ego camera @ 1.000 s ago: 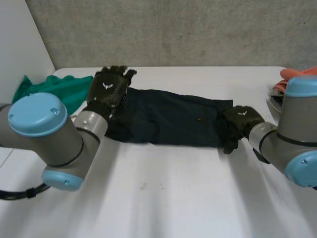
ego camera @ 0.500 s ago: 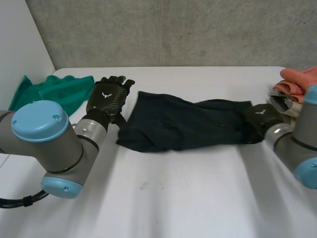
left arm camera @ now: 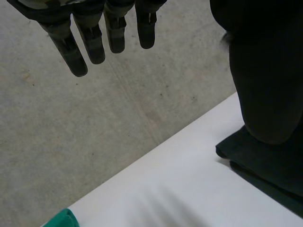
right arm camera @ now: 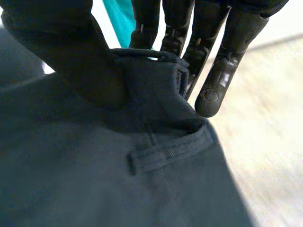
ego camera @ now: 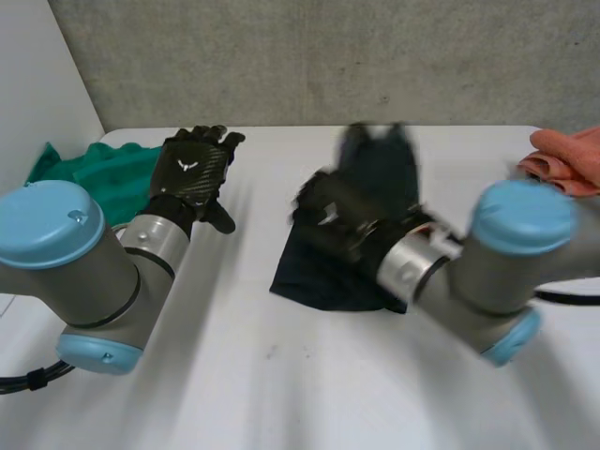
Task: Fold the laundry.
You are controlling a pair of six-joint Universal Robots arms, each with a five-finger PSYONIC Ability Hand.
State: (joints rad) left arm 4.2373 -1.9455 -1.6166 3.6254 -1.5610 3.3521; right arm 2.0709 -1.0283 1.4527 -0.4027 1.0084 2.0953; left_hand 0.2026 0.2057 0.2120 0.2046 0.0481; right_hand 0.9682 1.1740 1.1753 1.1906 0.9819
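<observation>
Two black hands are hovering over the white table (ego camera: 309, 394). The right hand (ego camera: 330, 214) is reaching across to the middle of the table and is pinching the waistband edge of the dark navy fabric garment (ego camera: 323, 281) between its thumb and its fingers (right arm camera: 211, 92), just by a belt loop (right arm camera: 165, 153). Part of the garment is rising behind this hand, while the rest is lying bunched on the table beneath the wrist. The left hand (ego camera: 190, 173) is grasping nothing. It is stretching its fingers (left arm camera: 90, 45) out straight and relaxed, apart from the garment and just beside the crumpled green cloth (ego camera: 98, 173) at the table's left edge. A bundled orange cloth (ego camera: 567, 155) is lying at the far right corner.
</observation>
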